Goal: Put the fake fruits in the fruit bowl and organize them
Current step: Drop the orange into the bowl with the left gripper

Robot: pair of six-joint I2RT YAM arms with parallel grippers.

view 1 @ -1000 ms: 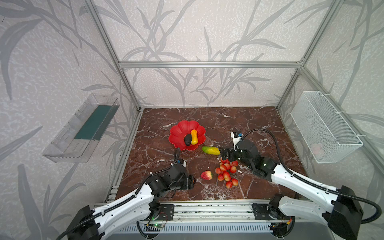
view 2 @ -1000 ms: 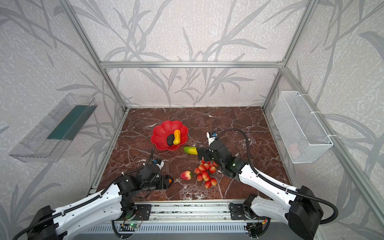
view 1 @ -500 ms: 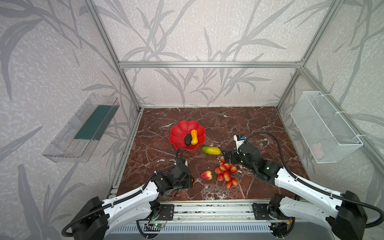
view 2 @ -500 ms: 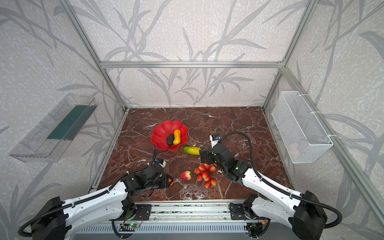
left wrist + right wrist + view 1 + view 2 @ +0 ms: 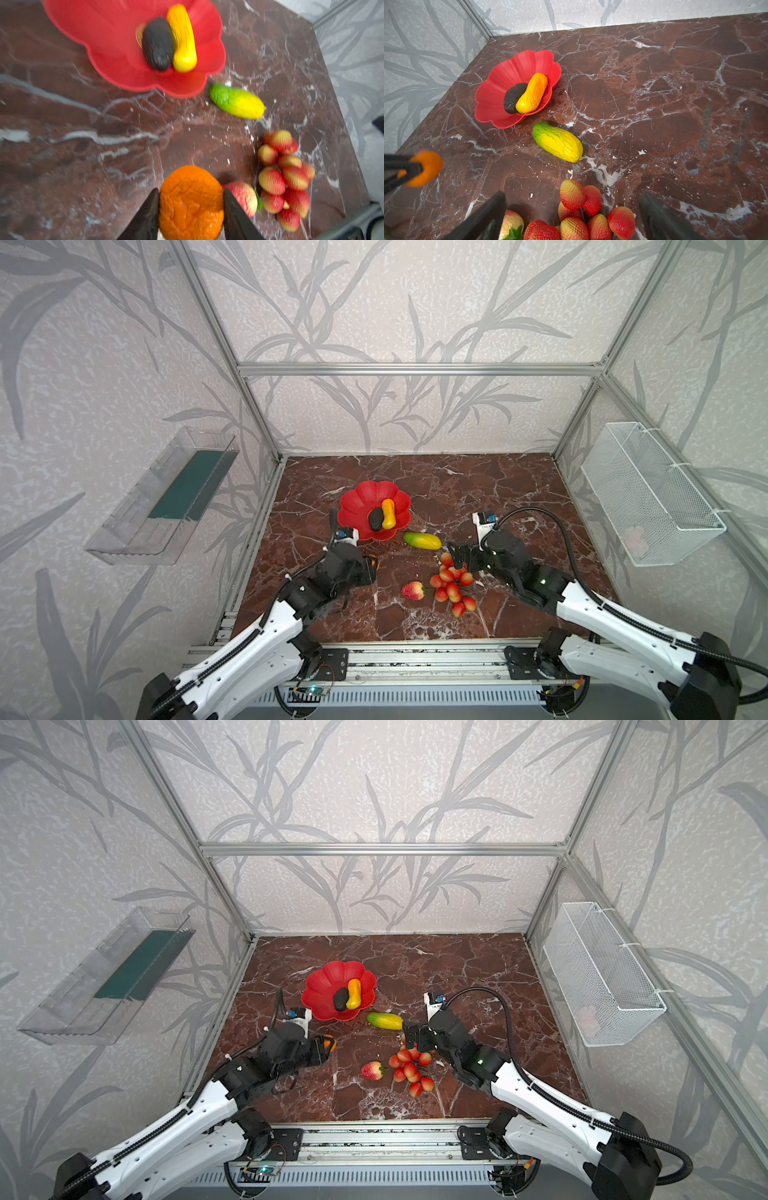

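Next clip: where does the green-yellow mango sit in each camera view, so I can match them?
In a top view: mango on the table, right of the fruit bowl front rim.
In a top view: mango at the same spot, right of the fruit bowl.
Left wrist: mango just off the fruit bowl rim, toward the berry bunch.
Right wrist: mango between fruit bowl and berry bunch.
Shared landmark: the red fruit bowl, in all four.

In both top views the tangerine point(image 5: 329, 1044) is mostly hidden.
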